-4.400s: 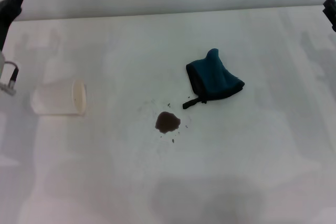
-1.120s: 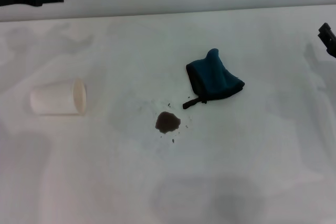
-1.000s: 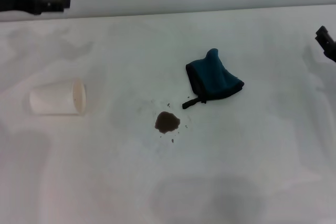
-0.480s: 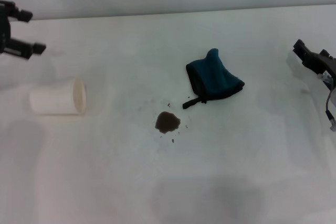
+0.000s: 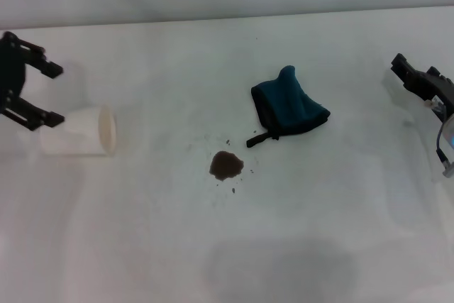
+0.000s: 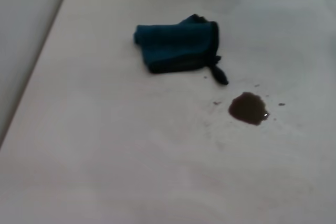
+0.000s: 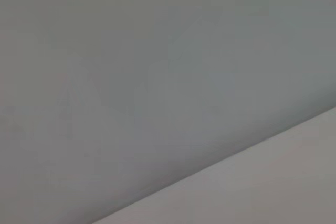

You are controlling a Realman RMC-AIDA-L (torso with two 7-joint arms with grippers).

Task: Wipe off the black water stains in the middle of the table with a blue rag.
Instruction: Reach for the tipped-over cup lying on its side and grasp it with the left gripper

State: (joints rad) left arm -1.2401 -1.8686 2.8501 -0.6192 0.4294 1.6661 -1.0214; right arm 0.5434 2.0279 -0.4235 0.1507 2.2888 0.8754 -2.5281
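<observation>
head view, near to far. the black water stains (image 5: 226, 165) are seen nearest, just below the middle of the table (image 5: 213, 260), as one small blotch ringed by tiny specks; nothing touches them. the blue rag (image 5: 288, 111) is found just beyond, at about 2 o'clock from the stains, near but apart; its black loop tag (image 5: 259, 138) trails toward them. in the left wrist view the same pair is shown, rag (image 6: 176, 48) and stains (image 6: 248, 108), with clear table between. the rag is judged light, soft and limp, apt to sag and unfold when lifted; a pinch from above on the bunched, raised fold is advised, not on the thin tag. at 9 o'clock a white paper cup (image 5: 78, 131) lies on its side. beside it the left gripper (image 5: 44, 94) is held with fingers spread wide and empty. at 3 o'clock the right gripper (image 5: 418, 81) is partly in view near the table edge; whether its fingers are spread or closed cannot be told. neither gripper is near the rag.
</observation>
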